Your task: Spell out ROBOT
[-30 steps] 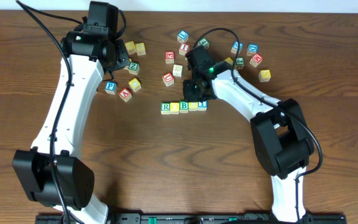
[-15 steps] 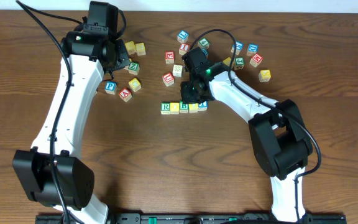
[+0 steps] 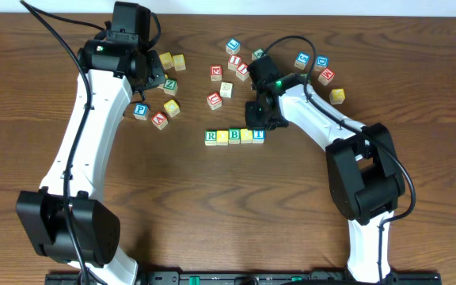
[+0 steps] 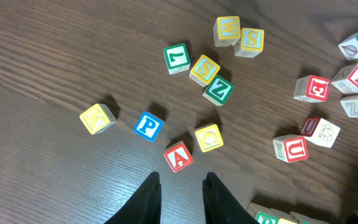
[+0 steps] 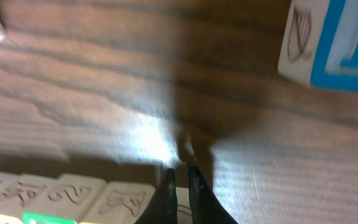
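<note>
Row of letter blocks [image 3: 234,136] lay near the middle of the wooden table [image 3: 180,206], five blocks touching side by side. From left to right it comprised the R block [image 3: 210,137], a yellow block [image 3: 222,137] whose letter could not be read, the green B block [image 3: 234,135], a second yellow block [image 3: 246,135], likewise unreadable, and the blue T block [image 3: 258,134]. The right gripper [image 5: 180,177] hung low over the table just beyond the T end of the row, its fingers drawn almost together with nothing between them. In the right wrist view, pale sides of row blocks showed at the lower left and a blue-faced block [image 5: 334,43] at the upper right. Loose blocks [image 3: 232,67] lay scattered behind the row, apart from it. The left gripper [image 4: 182,190] hovered well to the left over a second scatter, fingers parted and empty. The red A block [image 4: 178,156] lay nearest its tips, with the blue P block [image 4: 148,126] and yellow C block [image 4: 97,118] beside it.
</note>
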Controlling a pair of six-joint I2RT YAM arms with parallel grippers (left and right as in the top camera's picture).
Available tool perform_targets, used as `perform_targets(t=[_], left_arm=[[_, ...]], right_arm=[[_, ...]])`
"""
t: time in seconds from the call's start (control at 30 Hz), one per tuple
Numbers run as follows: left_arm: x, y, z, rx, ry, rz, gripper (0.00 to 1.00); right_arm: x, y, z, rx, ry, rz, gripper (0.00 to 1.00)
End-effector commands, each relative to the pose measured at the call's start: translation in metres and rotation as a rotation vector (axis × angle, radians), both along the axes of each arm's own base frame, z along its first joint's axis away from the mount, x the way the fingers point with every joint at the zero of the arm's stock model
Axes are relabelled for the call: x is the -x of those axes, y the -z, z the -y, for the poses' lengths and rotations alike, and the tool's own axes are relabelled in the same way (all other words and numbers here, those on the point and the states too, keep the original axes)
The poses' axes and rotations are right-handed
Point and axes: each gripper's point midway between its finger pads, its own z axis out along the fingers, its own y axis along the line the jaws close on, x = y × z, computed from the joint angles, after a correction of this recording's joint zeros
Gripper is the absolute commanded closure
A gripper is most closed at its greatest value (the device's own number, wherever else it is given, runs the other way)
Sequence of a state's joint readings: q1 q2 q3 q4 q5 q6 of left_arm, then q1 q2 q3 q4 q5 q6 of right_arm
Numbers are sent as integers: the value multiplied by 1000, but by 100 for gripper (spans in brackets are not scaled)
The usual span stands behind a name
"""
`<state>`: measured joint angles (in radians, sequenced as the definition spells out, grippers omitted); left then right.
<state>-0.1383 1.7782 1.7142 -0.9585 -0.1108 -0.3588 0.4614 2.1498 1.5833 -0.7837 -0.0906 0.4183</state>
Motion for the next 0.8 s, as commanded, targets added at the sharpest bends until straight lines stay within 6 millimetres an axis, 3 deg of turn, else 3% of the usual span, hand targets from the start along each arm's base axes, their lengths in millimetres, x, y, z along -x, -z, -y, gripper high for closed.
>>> perform_targets(t=[0.0,0.4,0.63,0.77], left_arm=[[2,3,-1,-5,0,-11,77],[2,3,-1,-5,0,-11,77],[2,3,-1,-6,1,-11,77],[2,3,-1,-6,1,-11,77]], right_arm=[[1,0,-2,5,4,-11,97],[-8,-2,-4,0,-15,30,97],[-31,-30,13,-34,25,62,97],[-15,-43,-4,-148,-131,6,95]])
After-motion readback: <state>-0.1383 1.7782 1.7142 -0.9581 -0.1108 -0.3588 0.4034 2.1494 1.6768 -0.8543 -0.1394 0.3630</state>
